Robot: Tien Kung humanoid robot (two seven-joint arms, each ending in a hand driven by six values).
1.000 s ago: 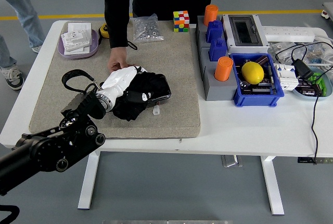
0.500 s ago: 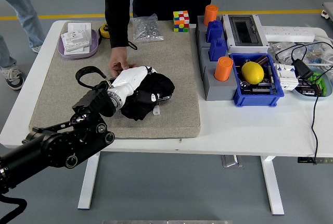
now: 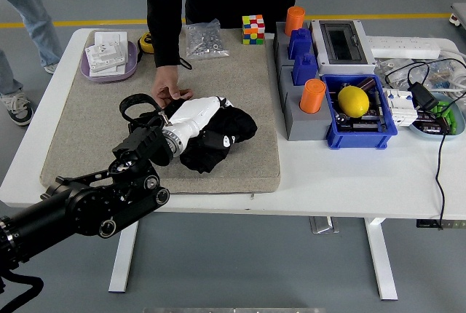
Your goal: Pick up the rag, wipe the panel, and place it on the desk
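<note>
At the near left of the counter (image 3: 342, 189), your left arm comes in black and jointed, ending in the white left hand (image 3: 195, 114). The hand lies pressed on the black rag (image 3: 218, 137), and its fingers appear closed into the cloth, holding it. The rag sits bunched under and just right of the hand, on the tan mat (image 3: 247, 94).

Progress, as judged from this frame: the rag is in hand, so the pickup reads as done. The panel is not visible; if it is there, it lies hidden beneath the cloth, so you appear to be in the wiping stage. How much wiping is complete cannot be told. Setting the rag down on the counter is not yet done.

Materials: the rag is soft, dark, limp fabric, crumpled in folds. The mat is flat, rectangular and felt-like, likely to drag on the cloth. The hand's shell looks smooth and hard.

Just beyond the hand, a person's hand (image 3: 169, 89) rests on the mat, fingertips close to your wrist. Well off to the right stand a blue bin (image 3: 364, 132) holding a yellow lemon (image 3: 354, 100). Your right arm is out of view.
</note>
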